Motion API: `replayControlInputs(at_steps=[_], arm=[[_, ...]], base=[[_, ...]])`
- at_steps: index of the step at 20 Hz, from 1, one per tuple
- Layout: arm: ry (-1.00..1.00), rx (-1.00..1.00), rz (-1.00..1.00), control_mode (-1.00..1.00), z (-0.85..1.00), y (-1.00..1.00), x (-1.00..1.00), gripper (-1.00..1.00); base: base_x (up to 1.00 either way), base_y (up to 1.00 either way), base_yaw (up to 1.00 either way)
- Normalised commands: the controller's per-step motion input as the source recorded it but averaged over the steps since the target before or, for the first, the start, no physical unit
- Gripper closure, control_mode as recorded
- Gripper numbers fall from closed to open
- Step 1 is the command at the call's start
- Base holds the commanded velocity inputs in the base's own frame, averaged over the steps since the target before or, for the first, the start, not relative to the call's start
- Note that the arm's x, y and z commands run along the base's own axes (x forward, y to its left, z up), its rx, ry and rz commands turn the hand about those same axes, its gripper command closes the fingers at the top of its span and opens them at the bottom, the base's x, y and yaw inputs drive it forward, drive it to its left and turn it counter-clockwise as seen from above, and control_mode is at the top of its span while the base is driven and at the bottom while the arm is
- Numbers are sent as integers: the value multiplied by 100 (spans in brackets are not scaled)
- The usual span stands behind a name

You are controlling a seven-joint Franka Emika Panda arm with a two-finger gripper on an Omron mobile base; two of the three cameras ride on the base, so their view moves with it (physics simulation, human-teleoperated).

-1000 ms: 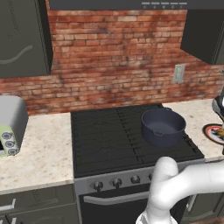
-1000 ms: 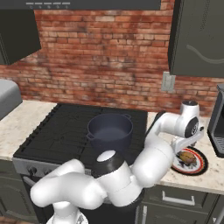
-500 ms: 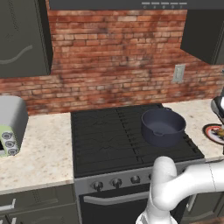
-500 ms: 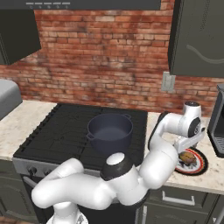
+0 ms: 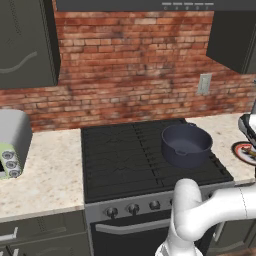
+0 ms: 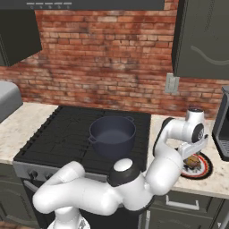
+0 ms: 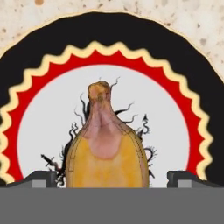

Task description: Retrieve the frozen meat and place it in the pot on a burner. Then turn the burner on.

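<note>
The frozen meat [image 7: 105,148], an orange-brown lump, lies on a plate [image 7: 39,78] with a black and red zigzag rim. My gripper [image 7: 111,180] hangs just above it, open, one dark fingertip [image 7: 40,178] on each side of the lump and apart from it. In the right base view the hand [image 6: 195,134] points down over the meat [image 6: 192,160] on the plate [image 6: 206,169], right of the stove. The dark blue-grey pot [image 6: 112,134] stands without a lid on the stove's front right burner, seen again as the pot [image 5: 186,145] in the left base view.
Knobs [image 5: 132,208] line the front of the black stove [image 5: 125,155]. A toaster [image 5: 12,142] stands on the left counter. A dark appliance [image 6: 222,129] rises right of the plate. A brick wall with an outlet [image 6: 171,83] is behind, cabinets above.
My hand has come down a little towards the plate and the meat. The pot and plate have not moved.
</note>
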Motion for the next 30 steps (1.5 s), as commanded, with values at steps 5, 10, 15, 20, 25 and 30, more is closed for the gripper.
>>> replayControlInputs(at_steps=[5,10,15,20,25,30], arm=[[0,1,2,-100,-6,-10,0,-100],[0,4,0,-100,-19,-2,0,-100],[0,3,0,-100,-17,0,0,-100],[0,3,0,-100,-16,0,0,100],[0,0,0,-100,0,0,0,100],[-2,0,0,-100,2,0,0,100]], base=[[0,0,0],[0,0,0],[0,0,0],[0,0,0],[0,0,0],[0,0,0]])
